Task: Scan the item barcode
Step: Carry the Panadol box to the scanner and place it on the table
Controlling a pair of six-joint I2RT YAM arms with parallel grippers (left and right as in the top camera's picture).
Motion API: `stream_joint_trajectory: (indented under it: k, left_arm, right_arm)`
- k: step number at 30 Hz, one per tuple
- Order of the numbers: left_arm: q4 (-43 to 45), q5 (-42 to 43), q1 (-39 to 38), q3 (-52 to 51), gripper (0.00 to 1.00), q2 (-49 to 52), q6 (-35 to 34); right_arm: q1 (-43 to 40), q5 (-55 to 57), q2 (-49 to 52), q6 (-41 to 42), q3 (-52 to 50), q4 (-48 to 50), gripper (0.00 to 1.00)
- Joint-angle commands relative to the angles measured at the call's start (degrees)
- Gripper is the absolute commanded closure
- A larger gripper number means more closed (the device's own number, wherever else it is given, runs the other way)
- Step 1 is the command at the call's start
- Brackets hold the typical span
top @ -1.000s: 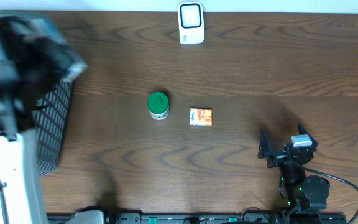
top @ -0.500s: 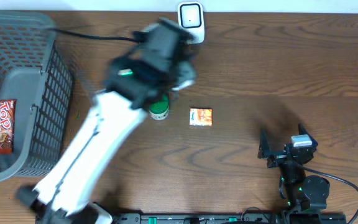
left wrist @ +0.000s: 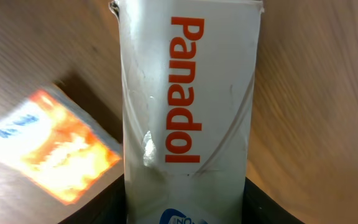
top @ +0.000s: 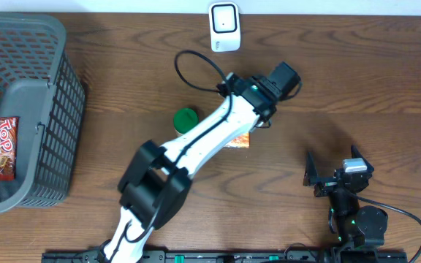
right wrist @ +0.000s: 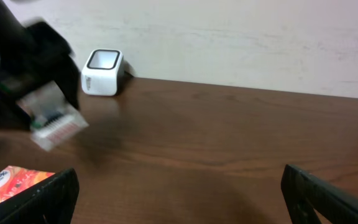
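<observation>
Panadol box (left wrist: 188, 106) sits clamped in the left pincer (top: 283, 76), its long axis running straight out past the fingers, held above the surface (top: 371, 80) near the orange packet (left wrist: 48, 152). Outward from there, the white scanner (top: 224, 28) stands farther back and to the left — I'd guess the box must swing that way. The right pincer (top: 332, 168) gapes wide, empty, well apart.

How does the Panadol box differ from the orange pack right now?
The Panadol box is white with orange lettering; the orange pack is orange with a white-and-blue end. The Panadol box is clamped in the left gripper above the table; the orange pack lies flat on it. Both are small printed cartons.
</observation>
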Motion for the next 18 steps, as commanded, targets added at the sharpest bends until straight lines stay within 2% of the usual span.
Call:
stream_joint_trajectory:
  k: [1, 9, 13, 14, 18]
  left_arm:
    - [2.2, -1.7, -0.2, 0.6, 0.51, 2.6, -10.8]
    - [5.9, 2.1, -0.3, 0.6, 0.44, 8.4, -12.9]
    - [7.5, 6.3, -0.4, 0.6, 0.30, 9.9, -12.3]
    - [7.5, 6.0, -0.3, 0.6, 0.23, 9.4, -9.9]
    - [7.7, 4.7, 1.0, 0.9, 0.18, 6.0, -3.4]
  right_arm:
    - [0.5, 0.2, -0.2, -0.7, -0.1, -0.2, 0.01]
    - [0.5, 0.2, -0.2, -0.7, -0.1, -0.2, 0.01]
    - [0.5, 0.2, -0.2, -0.7, -0.1, -0.2, 0.01]
    - [0.5, 0.2, -0.2, -0.7, -0.1, -0.2, 0.01]
    - [0.5, 0.2, -0.2, -0.7, -0.1, -0.2, 0.01]
